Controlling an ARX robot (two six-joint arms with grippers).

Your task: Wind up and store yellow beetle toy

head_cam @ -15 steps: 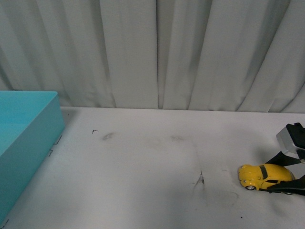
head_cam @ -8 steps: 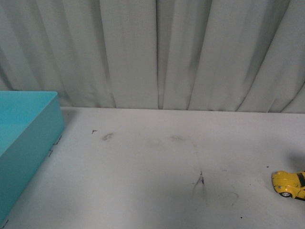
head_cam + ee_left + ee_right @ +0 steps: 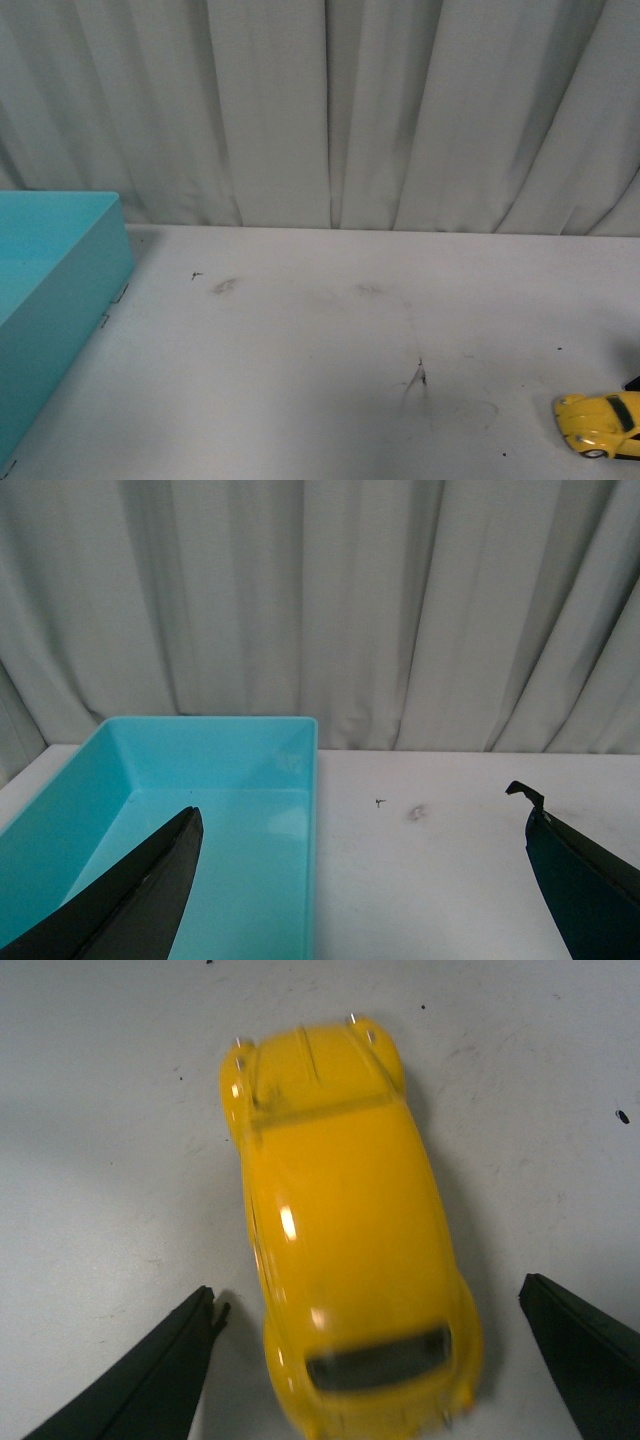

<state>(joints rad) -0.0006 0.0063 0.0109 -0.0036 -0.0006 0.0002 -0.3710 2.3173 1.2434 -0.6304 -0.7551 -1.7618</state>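
Yellow beetle toy [image 3: 600, 424] near the table's [image 3: 300, 380] front-right corner, untouched between the fingers of the wide-open right gripper [image 3: 367, 1288]; left gripper [image 3: 352, 802] open too.

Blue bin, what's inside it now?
Inside the blue bin the visible floor is bare. A finger of the left hand covers one part, which cannot be checked. The yellow beetle toy lies outside it.
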